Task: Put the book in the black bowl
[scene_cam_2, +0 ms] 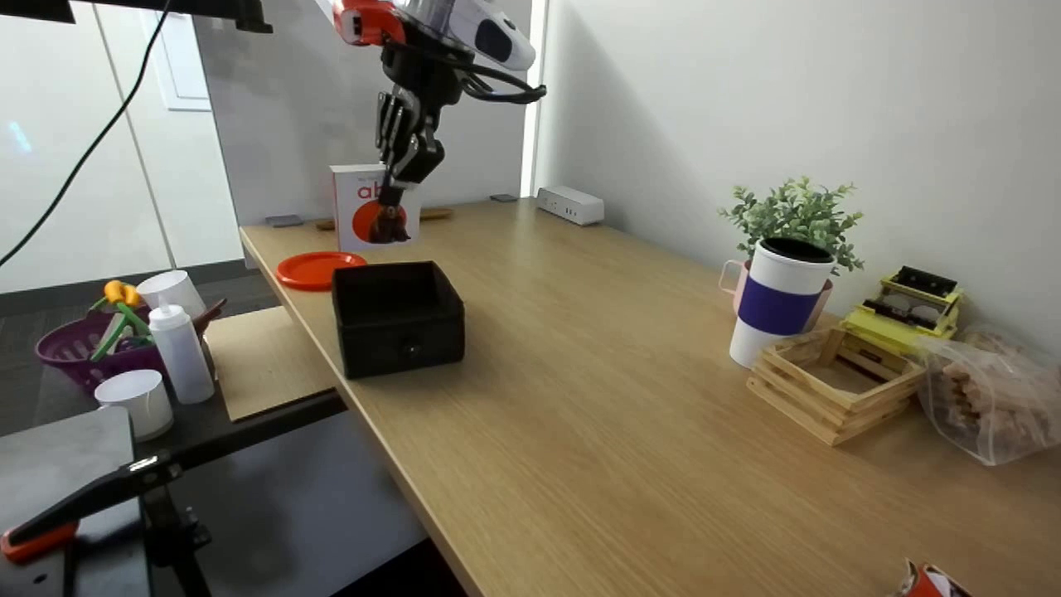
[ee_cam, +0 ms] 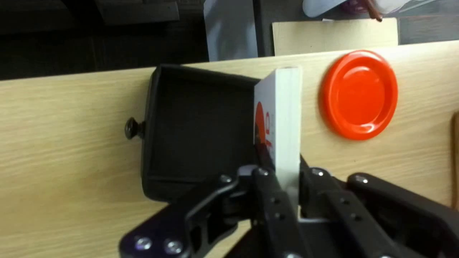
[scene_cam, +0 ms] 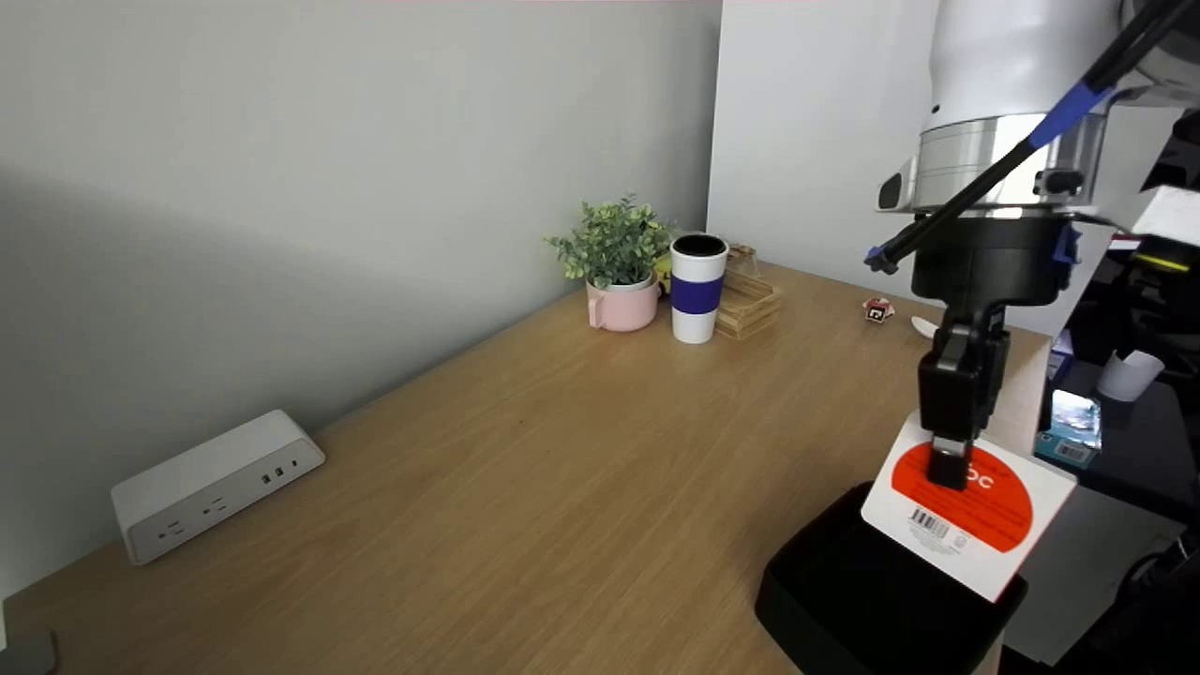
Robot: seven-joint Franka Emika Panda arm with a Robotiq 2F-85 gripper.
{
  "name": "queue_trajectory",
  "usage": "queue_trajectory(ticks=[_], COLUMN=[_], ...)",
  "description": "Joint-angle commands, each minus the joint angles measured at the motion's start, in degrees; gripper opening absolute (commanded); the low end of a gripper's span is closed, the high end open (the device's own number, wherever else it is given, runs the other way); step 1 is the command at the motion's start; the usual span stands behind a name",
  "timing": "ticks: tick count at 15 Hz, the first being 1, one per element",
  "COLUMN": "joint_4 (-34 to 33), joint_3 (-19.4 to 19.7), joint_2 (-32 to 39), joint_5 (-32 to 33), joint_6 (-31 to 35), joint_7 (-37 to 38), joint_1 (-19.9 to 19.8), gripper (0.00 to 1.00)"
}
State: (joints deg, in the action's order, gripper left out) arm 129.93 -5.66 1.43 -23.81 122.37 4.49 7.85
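Book is up in the air, gripped on both flat faces by your pincer, at the side of the black bowl that faces the red plate. Whether it's right over the rim or a bit outside, I can't tell.

The cameras don't all give you the same stuff. In an exterior view you get the barcode on one face; the "ab" lettering is on the opposite face, which you see in an exterior view. Wrist view lines you up with the book's narrow white edge, and it shows the bowl's knob properly, poking out on the side away from the plate. The clear plastic bag beside the wooden crate comes through best in an exterior view.

Edges: your bowl sits right by the long edge of the worktop, one corner about at the lip in the wrist view, and the plate is near that edge too. Your open room: in both exterior views a broad stretch of wood runs from the bowl toward the wall. The white-and-blue cup, potted plant and crate stand well apart from the bowl, and the power strip is just beside the wall.
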Motion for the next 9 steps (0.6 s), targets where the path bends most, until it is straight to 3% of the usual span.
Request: queue_trajectory(ticks=[1, 6, 7, 9], joint_4=[-0.07, -0.07, -0.07, -1.96], joint_3=[-0.31, -0.25, -0.25, -0.07], joint_2=[0.0, 0.0, 0.0, 2.02], joint_5=[-0.27, -0.38, -0.38, -1.72], joint_6=[-1.37, -1.98, -1.99, -2.16], joint_7=[-0.08, -0.13, -0.13, -1.37], joint_1=[-0.59, -0.74, -0.74, -1.0], gripper=[0.14, 0.14, 0.04, 0.04])
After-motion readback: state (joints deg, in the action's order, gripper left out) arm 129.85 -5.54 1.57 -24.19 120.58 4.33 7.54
